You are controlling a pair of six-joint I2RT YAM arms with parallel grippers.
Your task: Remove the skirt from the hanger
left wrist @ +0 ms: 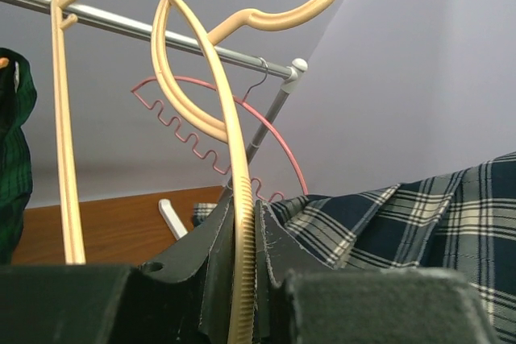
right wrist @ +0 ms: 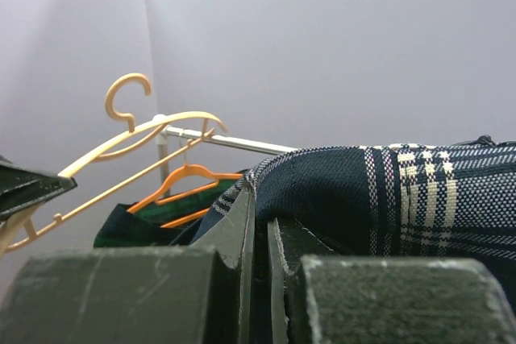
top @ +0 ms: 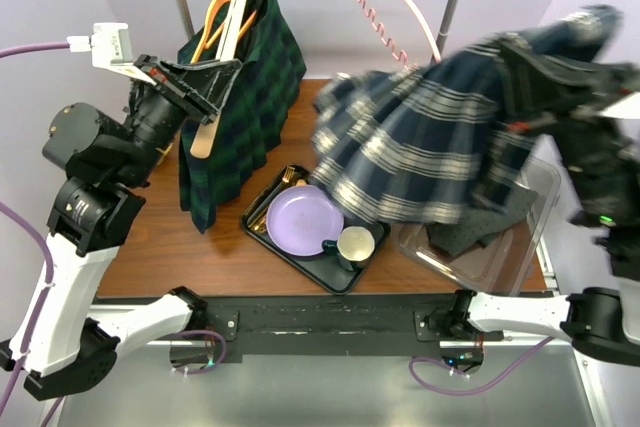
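Grips skirt (top: 420,147) by bunched edge with right pincer (right wrist: 260,227), at right above bin (top: 470,257), apart from hanger (left wrist: 234,159). Clamps hanger in left pincer (left wrist: 242,235). Looks soft, light, floppy; probably best held there.

the brown wooden desk (top: 160,247) carries a black tray (top: 290,255) near the middle of its front edge, and just beside it a clear plastic bin (top: 470,262) at the front right corner.

Navy plaid skirt (top: 430,137) aloft, off cream hanger (top: 231,22)
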